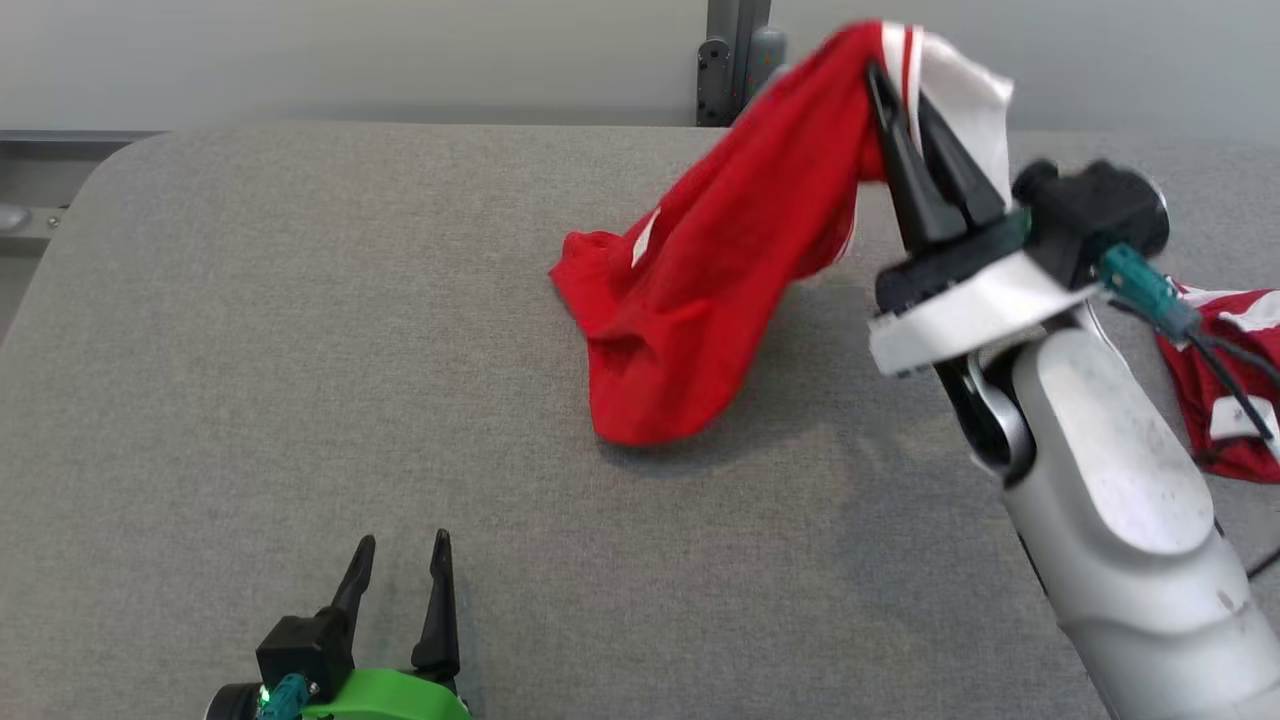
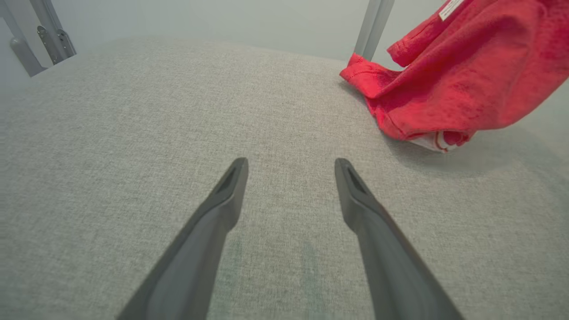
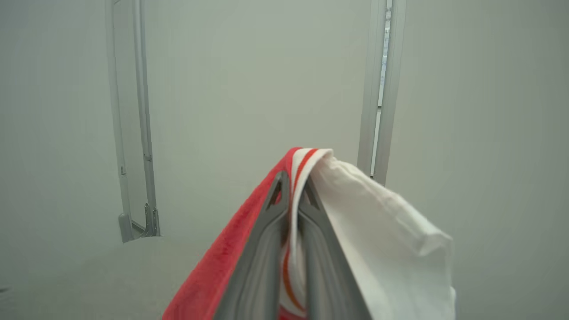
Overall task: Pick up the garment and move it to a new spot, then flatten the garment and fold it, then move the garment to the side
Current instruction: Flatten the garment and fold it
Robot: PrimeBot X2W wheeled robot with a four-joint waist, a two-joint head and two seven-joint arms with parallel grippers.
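My right jaws are pinched tight on the garment (image 1: 700, 300), gripping a fold where the red cloth meets a white part with red stripes. That fold is raised above the far right of the grey desk (image 1: 300, 350). The red body hangs down toward my left, and its lower end lies crumpled on the desk near the middle. My left jaws stand wide with nothing between them, low over the near left of the desk, well apart from the garment. A second red and white cloth (image 1: 1225, 390) lies at the desk's right edge, partly behind my right forearm (image 1: 1110, 450).
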